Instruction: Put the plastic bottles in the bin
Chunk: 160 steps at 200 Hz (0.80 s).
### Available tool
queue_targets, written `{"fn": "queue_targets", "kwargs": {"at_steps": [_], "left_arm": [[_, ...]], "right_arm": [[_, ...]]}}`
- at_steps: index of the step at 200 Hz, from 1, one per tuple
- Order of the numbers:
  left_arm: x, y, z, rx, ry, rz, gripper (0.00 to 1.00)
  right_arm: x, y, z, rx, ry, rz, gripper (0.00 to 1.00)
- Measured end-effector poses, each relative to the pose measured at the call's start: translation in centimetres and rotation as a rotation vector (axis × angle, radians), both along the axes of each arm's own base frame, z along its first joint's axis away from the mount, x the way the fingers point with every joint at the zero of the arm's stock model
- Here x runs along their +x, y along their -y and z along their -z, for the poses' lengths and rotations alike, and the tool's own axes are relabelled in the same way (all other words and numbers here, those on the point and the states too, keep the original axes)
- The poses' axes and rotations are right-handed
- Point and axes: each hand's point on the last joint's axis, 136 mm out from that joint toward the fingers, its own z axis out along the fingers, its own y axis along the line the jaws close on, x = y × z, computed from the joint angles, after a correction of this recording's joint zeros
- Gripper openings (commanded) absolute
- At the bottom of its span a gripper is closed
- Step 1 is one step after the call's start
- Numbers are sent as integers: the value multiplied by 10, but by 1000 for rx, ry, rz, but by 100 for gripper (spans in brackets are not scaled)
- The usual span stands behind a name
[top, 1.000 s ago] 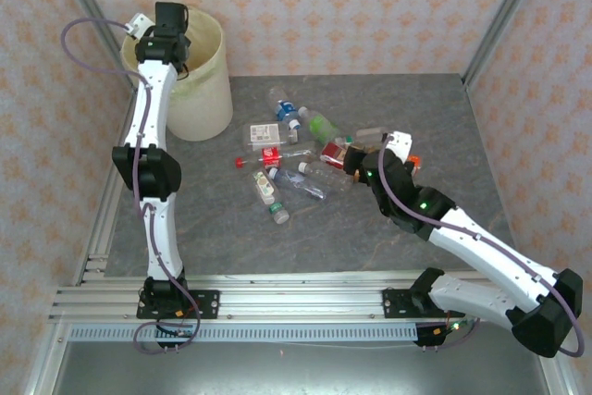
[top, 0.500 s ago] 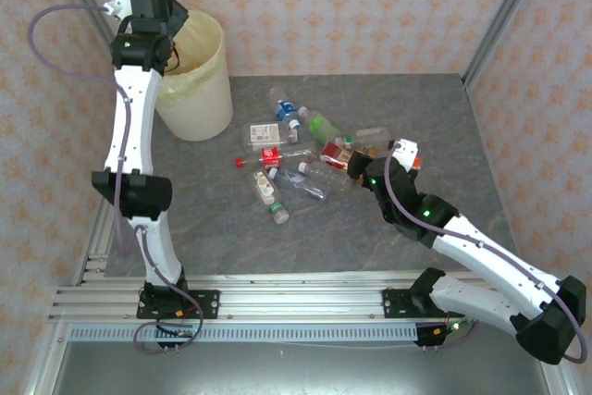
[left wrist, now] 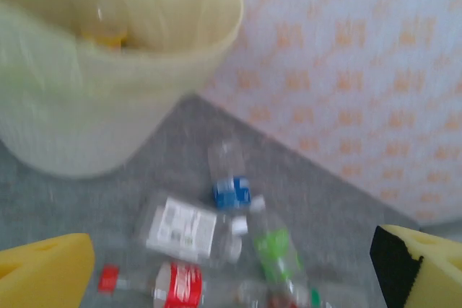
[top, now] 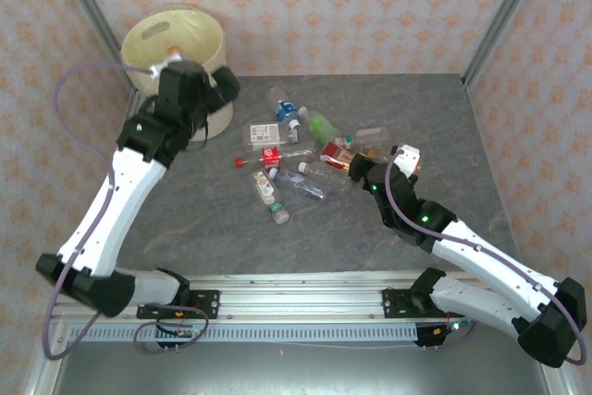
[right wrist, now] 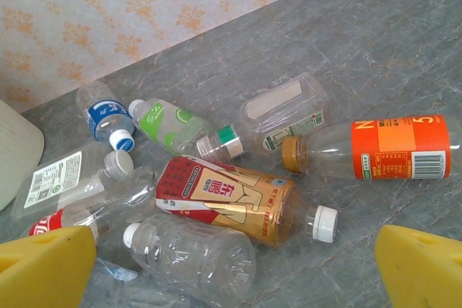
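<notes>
Several plastic bottles (top: 296, 150) lie in a loose pile on the grey table. The cream bin (top: 215, 55) stands at the back left, and a bottle with an orange cap (left wrist: 101, 5) lies inside it. My left gripper (top: 220, 90) hangs open and empty just right of the bin (left wrist: 86, 120), looking down at blue-label (left wrist: 231, 192) and green-label (left wrist: 278, 250) bottles. My right gripper (top: 356, 166) is open and empty at the pile's right edge, above a red-and-gold bottle (right wrist: 231, 203). An orange-label bottle (right wrist: 382, 149) lies to its right and a clear bottle (right wrist: 195, 257) near its left pad.
Metal frame posts (top: 504, 16) and patterned walls close in the table on three sides. Bare grey tabletop (top: 203, 219) lies in front of the pile and to its right. An aluminium rail (top: 296, 302) runs along the near edge.
My left gripper has left its place above the bin and swung up and right toward the pile, its jaws opening wide. The right gripper has edged slightly nearer the bottles.
</notes>
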Motion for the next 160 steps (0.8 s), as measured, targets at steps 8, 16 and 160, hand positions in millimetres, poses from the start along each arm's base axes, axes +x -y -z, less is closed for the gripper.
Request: {"fn": "queue_targets", "kwargs": {"at_steps": [8, 16, 160], "left_arm": [[-11, 7, 17, -12, -29, 26, 100], [-22, 13, 34, -18, -59, 45, 100], [-59, 52, 248, 103, -436, 64, 100]], "right_arm": [[1, 2, 1, 4, 3, 11, 99], [1, 3, 1, 12, 6, 20, 99], [1, 8, 8, 106, 3, 91, 99]]}}
